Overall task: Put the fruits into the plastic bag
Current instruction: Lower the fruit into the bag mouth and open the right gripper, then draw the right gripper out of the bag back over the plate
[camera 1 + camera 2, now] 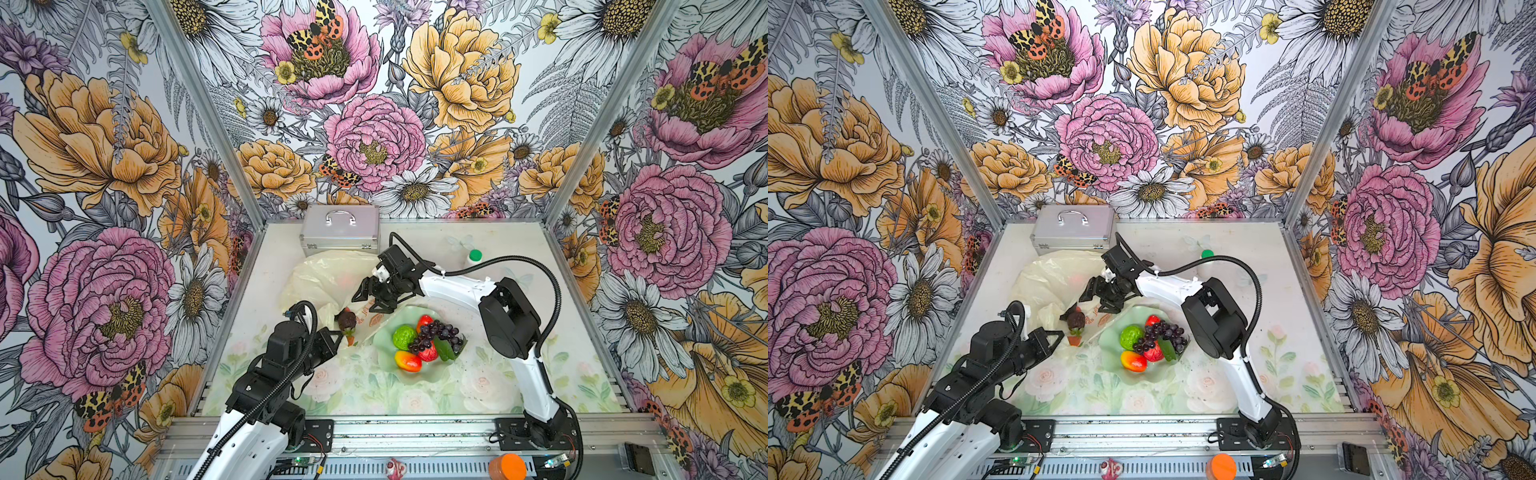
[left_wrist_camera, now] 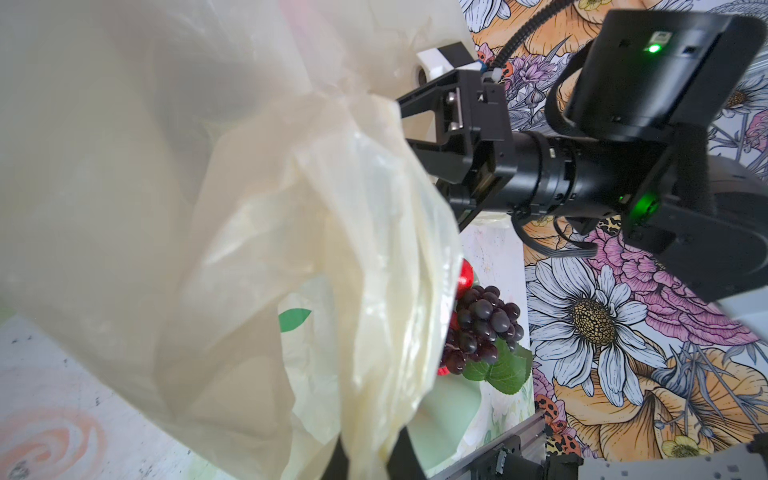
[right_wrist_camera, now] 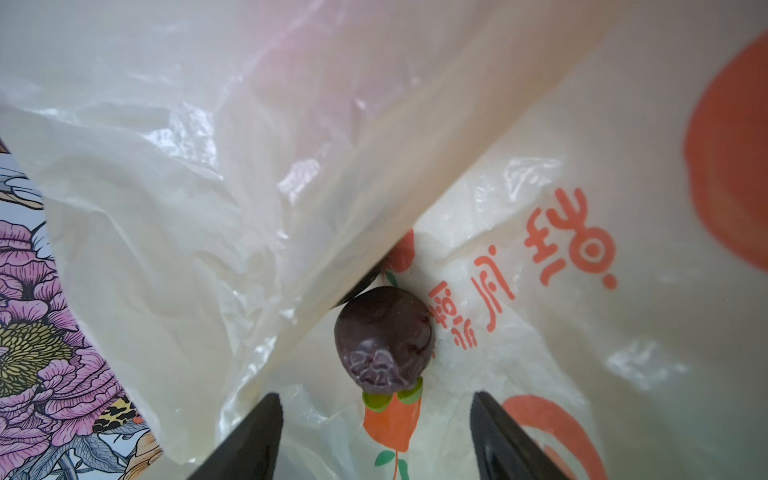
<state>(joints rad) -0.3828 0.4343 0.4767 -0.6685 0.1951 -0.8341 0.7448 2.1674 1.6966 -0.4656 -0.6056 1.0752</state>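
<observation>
Top views both begin, nearest the camera, with an orange-lidded jar [image 1: 507,467] on the front rail. Beyond it the left gripper [image 1: 338,335] reaches in from the left, jaws clenched on the near edge of the plastic bag [image 1: 320,278]. The left wrist view shows the pale film gathered at its fingers and rising across most of that picture.

To the right sits the wavy pale green dish [image 1: 419,376]. It holds a mango [image 1: 408,360], a strawberry [image 1: 429,353], a lime-green ball [image 1: 404,336], a grape bunch [image 1: 436,334] and one more red fruit [image 1: 424,321], all heaped together.

Between gripper and dish, the dark mangosteen [image 1: 346,320] lies on the bag's printed lower sheet at its mouth. In the right wrist view the upper sheet is lifted over it. Just past it the right gripper [image 1: 370,301] hovers over the bag, jaws released and empty, aimed at the mangosteen.

Farther in, a pink-red blur [image 1: 345,280] shows through the film — possibly a fruit inside, too hazy to name. A green-capped bottle [image 1: 473,257] sits far right, and the silver case [image 1: 340,230] stands at the back wall — just behind the bag.
</observation>
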